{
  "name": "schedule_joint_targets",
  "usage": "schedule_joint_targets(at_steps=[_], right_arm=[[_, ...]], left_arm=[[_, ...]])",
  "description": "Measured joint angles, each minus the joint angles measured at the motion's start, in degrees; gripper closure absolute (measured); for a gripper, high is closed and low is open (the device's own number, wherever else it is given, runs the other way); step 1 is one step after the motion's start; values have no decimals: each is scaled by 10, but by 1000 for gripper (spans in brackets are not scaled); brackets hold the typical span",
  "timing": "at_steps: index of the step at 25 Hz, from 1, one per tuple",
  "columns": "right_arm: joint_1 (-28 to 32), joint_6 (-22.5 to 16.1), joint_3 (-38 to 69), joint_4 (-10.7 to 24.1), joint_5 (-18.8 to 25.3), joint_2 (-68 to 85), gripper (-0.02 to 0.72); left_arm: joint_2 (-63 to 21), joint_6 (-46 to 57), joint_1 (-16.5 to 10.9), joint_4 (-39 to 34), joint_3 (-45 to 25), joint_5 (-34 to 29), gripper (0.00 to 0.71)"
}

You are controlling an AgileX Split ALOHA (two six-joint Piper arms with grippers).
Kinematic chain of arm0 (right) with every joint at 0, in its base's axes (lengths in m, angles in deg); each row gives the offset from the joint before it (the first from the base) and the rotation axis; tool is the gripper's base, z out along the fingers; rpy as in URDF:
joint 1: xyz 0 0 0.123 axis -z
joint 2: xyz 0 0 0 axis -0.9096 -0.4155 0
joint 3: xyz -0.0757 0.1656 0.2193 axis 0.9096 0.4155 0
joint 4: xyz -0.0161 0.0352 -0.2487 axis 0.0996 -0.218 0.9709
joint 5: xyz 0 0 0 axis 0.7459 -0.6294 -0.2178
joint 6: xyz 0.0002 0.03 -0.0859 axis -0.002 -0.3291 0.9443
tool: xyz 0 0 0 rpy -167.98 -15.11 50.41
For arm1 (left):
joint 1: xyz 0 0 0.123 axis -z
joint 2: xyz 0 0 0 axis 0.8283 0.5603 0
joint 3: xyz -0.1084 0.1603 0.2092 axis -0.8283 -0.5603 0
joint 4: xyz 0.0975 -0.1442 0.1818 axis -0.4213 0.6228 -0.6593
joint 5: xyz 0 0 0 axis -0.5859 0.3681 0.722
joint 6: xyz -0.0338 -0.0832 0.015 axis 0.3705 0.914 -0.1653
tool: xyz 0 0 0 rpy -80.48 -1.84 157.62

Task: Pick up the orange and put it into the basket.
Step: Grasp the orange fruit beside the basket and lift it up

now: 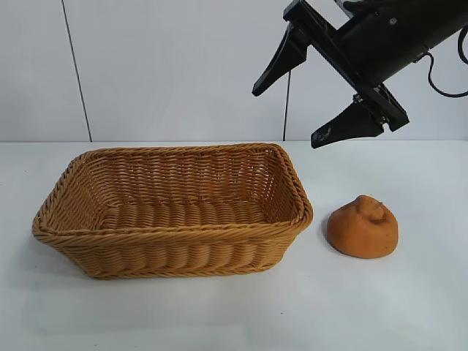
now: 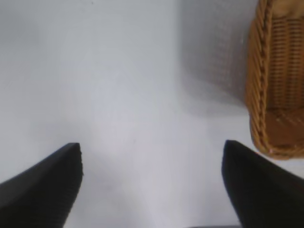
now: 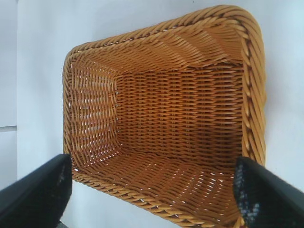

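Note:
The orange (image 1: pixel 363 226), dull and lumpy with a knob on top, sits on the white table just right of the basket (image 1: pixel 175 252). The tan wicker basket is empty and also fills the right wrist view (image 3: pixel 161 61). My right gripper (image 1: pixel 285 115) hangs high above the basket's right end and up-left of the orange, wide open and empty; in its own view (image 3: pixel 152 187) the jaws stand far apart. My left gripper (image 2: pixel 152 178) is open and empty over bare table, with a basket end (image 2: pixel 275 85) beside it; it is out of the exterior view.
The white table (image 1: pixel 409 307) extends in front of and right of the orange. A white wall stands behind the table.

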Motion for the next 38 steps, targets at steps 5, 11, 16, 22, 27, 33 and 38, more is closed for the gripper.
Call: schedule_joint_targets(at_steps=[5,11,16,22,27,33,38], right_arm=[[0,0,0,0,0,0,73],[0,0,0,0,0,0,73],[0,0,0,0,0,0,73],[0,0,0,0,0,0,73],[0,0,-6,13,9,0,73],[0,-56,-57,120,26,0,73],[0,-159,-91,253,54,0,73]], left_arm=[[-162,-3,0,-5,-136,-1,133],[-344,-4,0,-5,-279,39,133],[-487,-3,0,-5,-371,71,133],[-617,-3,0,-5,-423,80,133],[-678,-3,0,-5,-425,82,133],[-779,-1,0,-4,-426,85,133],[-842,0,0,-4,-427,85,133]])
